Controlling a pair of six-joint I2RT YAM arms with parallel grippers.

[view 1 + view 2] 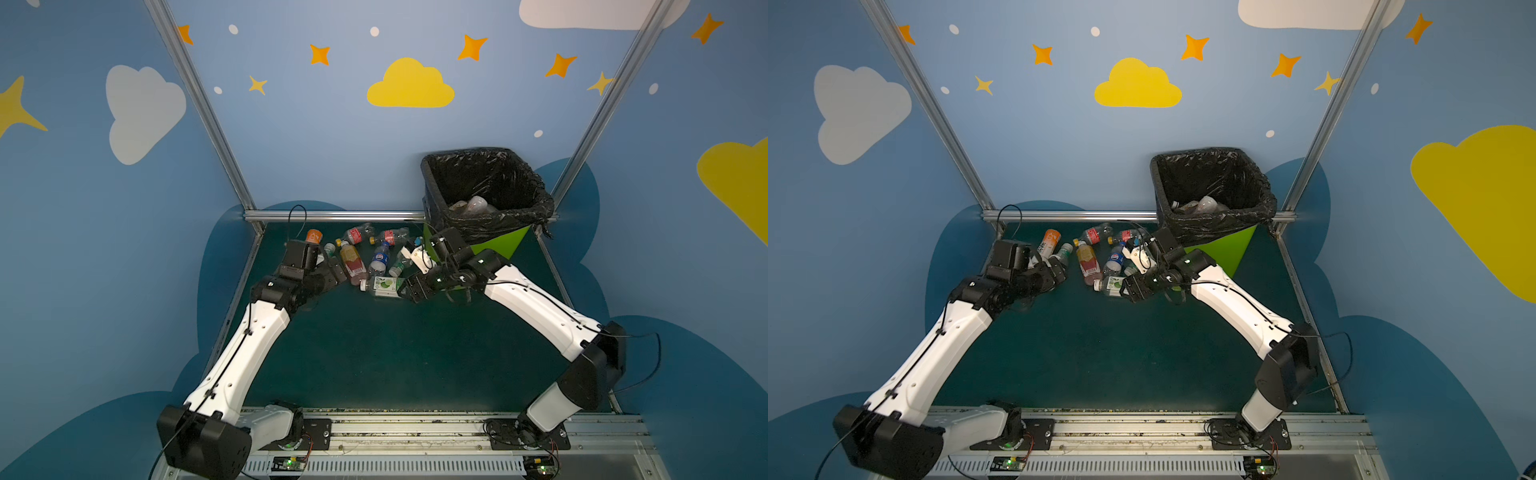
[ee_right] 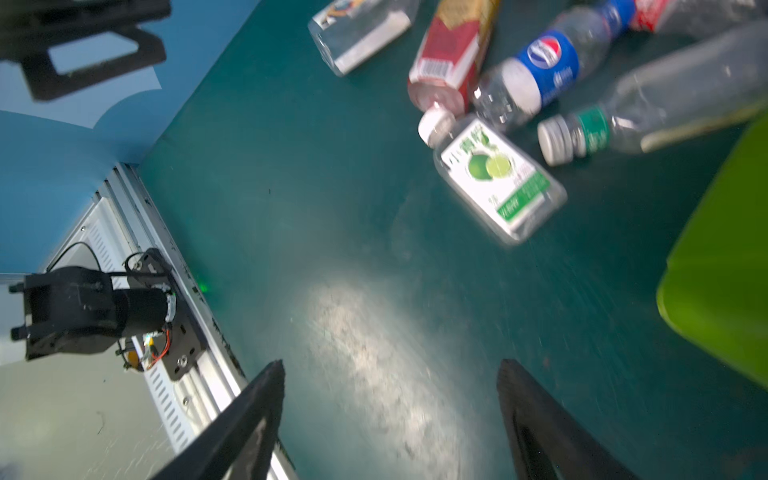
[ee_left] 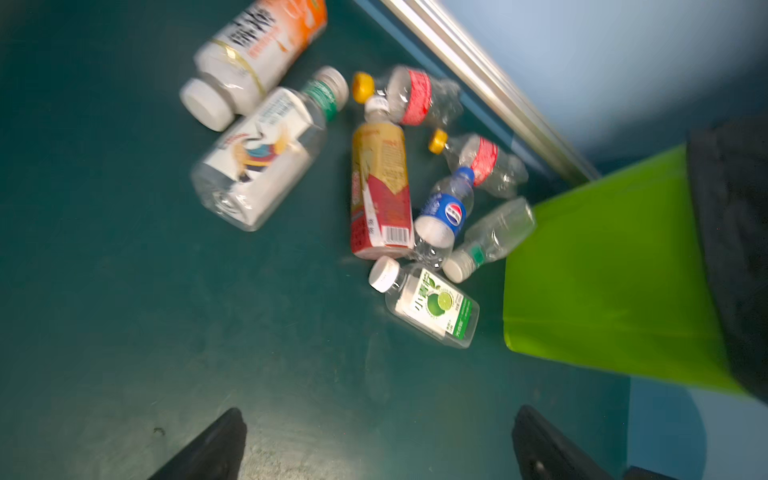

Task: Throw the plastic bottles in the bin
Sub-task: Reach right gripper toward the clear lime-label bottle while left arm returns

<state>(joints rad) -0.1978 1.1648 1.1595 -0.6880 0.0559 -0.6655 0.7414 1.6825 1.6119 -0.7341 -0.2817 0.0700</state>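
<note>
Blue booth walls painted with clouds and stars close in a dark green table [image 1: 374, 357], most of it bare. Your bin [image 1: 500, 246] stands at the far right corner, lime-green under a black bag [image 1: 490, 178] folded over its rim, with a few bottles lying at the bottom. Both arms reach toward the far edge. There the plastic bottles [image 3: 380, 191] not yet thrown lie on their sides in a loose cluster just beside the bin; you can count eight in the left wrist view. Biggest are the orange-label milky bottle [image 3: 257, 54] and the cartoon-label bottle [image 3: 259, 158]. Smaller are the Pepsi bottle [image 3: 442, 214] and the lime-label bottle [image 2: 498, 178].

The left claw [image 3: 382, 449] hangs above the table, fingers wide apart with nothing between them. The right claw [image 2: 395, 419] is likewise apart and empty, raised and near the lime-label bottle's base.

I judge you are at the reach for the next pick. The lime-label bottle is nearest the right claw and clear on its near side. Line the fingers across its flat body, descend and close. Then lift high enough to clear the bag's rim.
</note>
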